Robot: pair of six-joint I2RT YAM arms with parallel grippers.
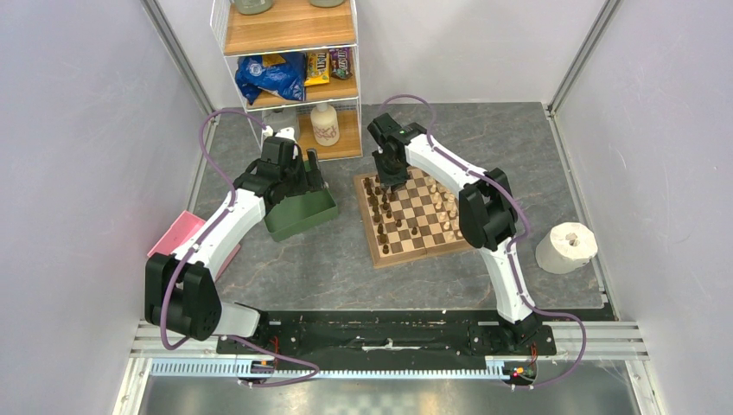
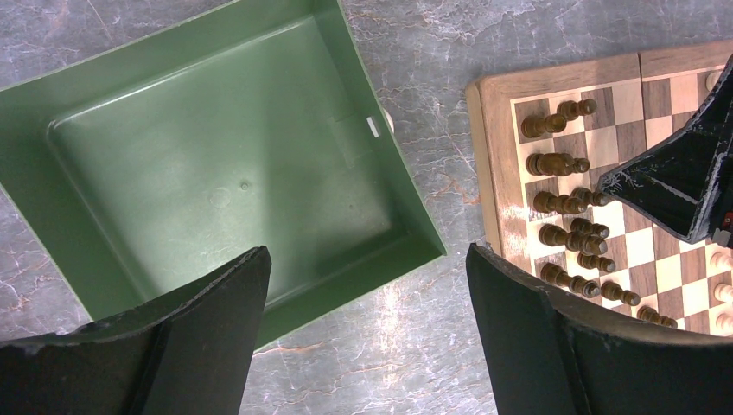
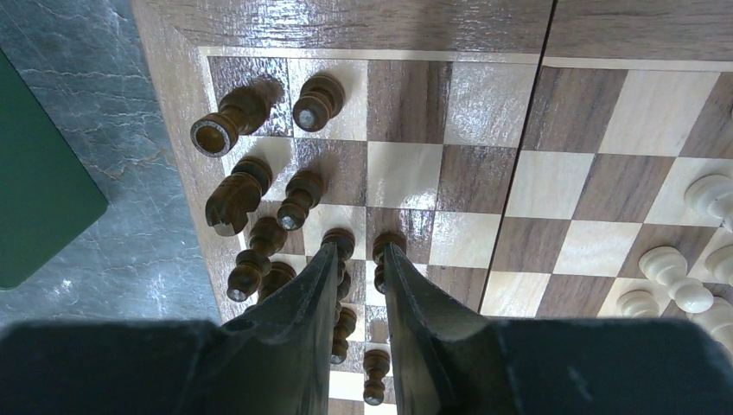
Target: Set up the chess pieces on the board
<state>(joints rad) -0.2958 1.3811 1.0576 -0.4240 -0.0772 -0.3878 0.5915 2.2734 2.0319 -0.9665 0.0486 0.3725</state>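
Observation:
The board (image 1: pixel 406 257) lies at mid table. Dark brown pieces (image 1: pixel 380 207) stand in two columns along its left side and pale cream pieces (image 1: pixel 445 207) along its right side. My right gripper (image 1: pixel 389 177) hangs over the dark columns. In the right wrist view its jaws (image 3: pixel 361 246) stand a narrow gap apart with nothing between them, a dark pawn (image 3: pixel 386 251) just beside one tip. Pale pieces (image 3: pixel 678 277) show at the right. My left gripper (image 2: pixel 367 251) is wide open and empty over the green tray (image 2: pixel 415 216).
The green tray (image 1: pixel 302 216) left of the board holds nothing. A shelf (image 1: pixel 290 35) with snack bags and a bottle (image 1: pixel 325 125) stands at the back. A paper roll (image 1: pixel 566 248) sits right of the board and a pink object (image 1: pixel 177 233) lies at the left.

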